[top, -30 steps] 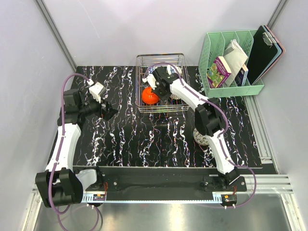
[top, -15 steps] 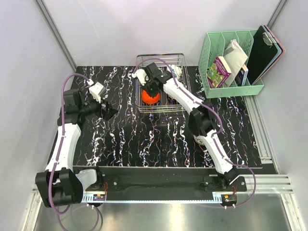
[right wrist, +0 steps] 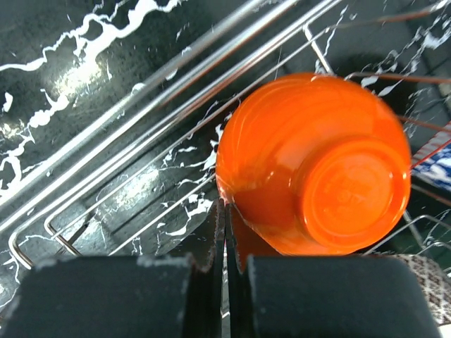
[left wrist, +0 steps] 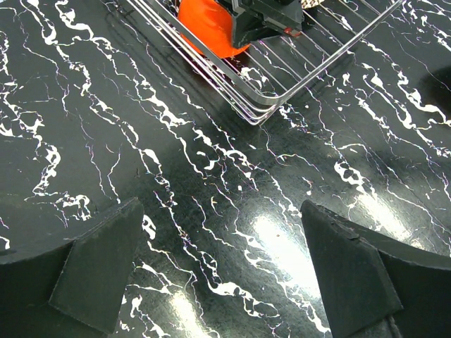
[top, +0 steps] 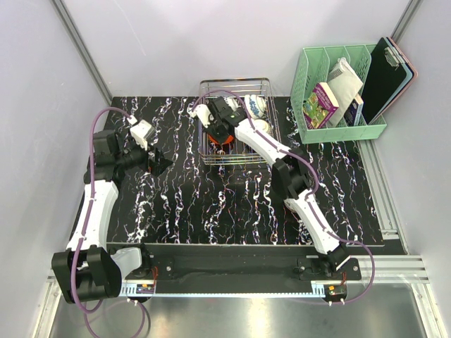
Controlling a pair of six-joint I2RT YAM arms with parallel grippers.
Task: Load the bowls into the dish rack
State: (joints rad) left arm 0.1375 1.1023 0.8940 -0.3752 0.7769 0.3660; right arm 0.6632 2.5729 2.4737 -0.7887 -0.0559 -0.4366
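R tool (right wrist: 224, 236) is pinched shut on the rim of the orange bowl (right wrist: 317, 169). Bowl is in the wire dish rack (right wrist: 141, 88), near its front-left corner, bottom twd the cam. Blue-white bowl (top: 255, 105) is at the rack's back. L tool (left wrist: 222, 211) is wide open w/ nothing in it, over the black counter (left wrist: 211, 176), apart from the rack.

We see a black table (top: 211, 211) with thin white wiggly lines all over it, like marble. It is shiny, and light glints on it in the left wrist view. The silvery wire dish rack (top: 238, 160) sits right on the table, at the far side near the middle. A mint-green plastic organiser (top: 342, 131) stands at the far right corner, apart from the rack.
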